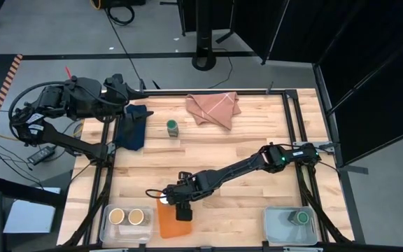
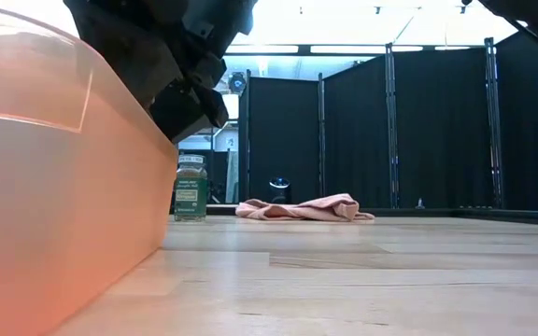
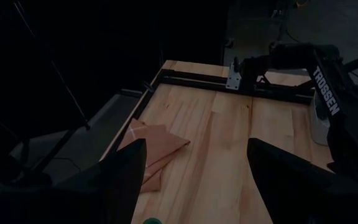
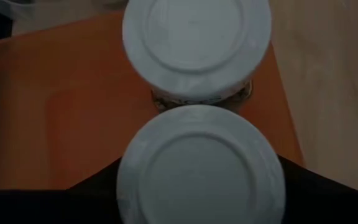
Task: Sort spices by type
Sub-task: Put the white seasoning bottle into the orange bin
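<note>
High view recorded two tan-lidded jars (image 1: 128,217) in the clear bin (image 1: 106,222) at 7 o'clock, one green-lidded jar (image 1: 172,127) upright mid-table, another (image 1: 299,219) at 5 o'clock. Two white-lidded jars (image 4: 197,43), axes vertical, stood touching in the orange bin (image 1: 165,222). The right gripper (image 1: 182,204) was closing on the nearer (image 4: 201,168); the left gripper (image 3: 197,180) idled agape at 10 o'clock.

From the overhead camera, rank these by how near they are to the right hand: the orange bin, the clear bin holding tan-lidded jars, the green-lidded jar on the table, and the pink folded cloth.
1. Orange bin, right under the right hand.
2. Clear bin holding tan-lidded jars, front left.
3. Green-lidded jar, mid-table.
4. Pink folded cloth, far edge.
</note>
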Action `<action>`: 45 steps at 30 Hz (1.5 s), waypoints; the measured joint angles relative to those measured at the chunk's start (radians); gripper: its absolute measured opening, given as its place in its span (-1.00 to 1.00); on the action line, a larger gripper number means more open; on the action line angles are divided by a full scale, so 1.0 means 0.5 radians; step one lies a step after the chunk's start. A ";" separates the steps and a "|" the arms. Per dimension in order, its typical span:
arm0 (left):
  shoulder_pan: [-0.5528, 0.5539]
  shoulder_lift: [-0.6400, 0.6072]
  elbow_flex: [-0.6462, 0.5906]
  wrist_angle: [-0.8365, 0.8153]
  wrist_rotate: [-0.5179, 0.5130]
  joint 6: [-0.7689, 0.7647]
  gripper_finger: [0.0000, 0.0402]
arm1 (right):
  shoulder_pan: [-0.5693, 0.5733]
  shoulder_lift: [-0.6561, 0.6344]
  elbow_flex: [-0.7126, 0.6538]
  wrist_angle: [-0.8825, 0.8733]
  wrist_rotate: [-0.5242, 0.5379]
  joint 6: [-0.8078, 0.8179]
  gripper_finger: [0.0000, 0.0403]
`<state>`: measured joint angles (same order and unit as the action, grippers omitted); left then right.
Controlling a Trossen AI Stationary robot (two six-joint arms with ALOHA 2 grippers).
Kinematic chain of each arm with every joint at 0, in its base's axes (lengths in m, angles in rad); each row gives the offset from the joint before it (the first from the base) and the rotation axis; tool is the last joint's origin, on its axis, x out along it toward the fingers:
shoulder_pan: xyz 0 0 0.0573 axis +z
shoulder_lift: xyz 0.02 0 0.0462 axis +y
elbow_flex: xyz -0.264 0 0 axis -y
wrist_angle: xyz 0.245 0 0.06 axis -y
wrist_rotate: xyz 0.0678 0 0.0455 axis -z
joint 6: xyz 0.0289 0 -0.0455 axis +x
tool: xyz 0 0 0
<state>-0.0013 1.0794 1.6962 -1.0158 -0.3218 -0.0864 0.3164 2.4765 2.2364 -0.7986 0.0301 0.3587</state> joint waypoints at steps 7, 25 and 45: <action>0.000 0.000 0.000 -0.002 0.000 0.002 0.42 | -0.001 -0.005 0.002 0.003 -0.034 0.009 0.16; 0.001 0.000 0.000 -0.008 0.000 0.008 0.42 | -0.004 -0.055 0.234 -0.243 0.022 -0.113 0.11; 0.001 0.000 0.000 -0.010 0.000 0.007 0.42 | -0.004 -0.060 0.142 -0.244 0.002 -0.202 0.24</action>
<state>-0.0010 1.0794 1.6962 -1.0209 -0.3218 -0.0830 0.3145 2.4466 2.3075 -0.9205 0.0313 0.2579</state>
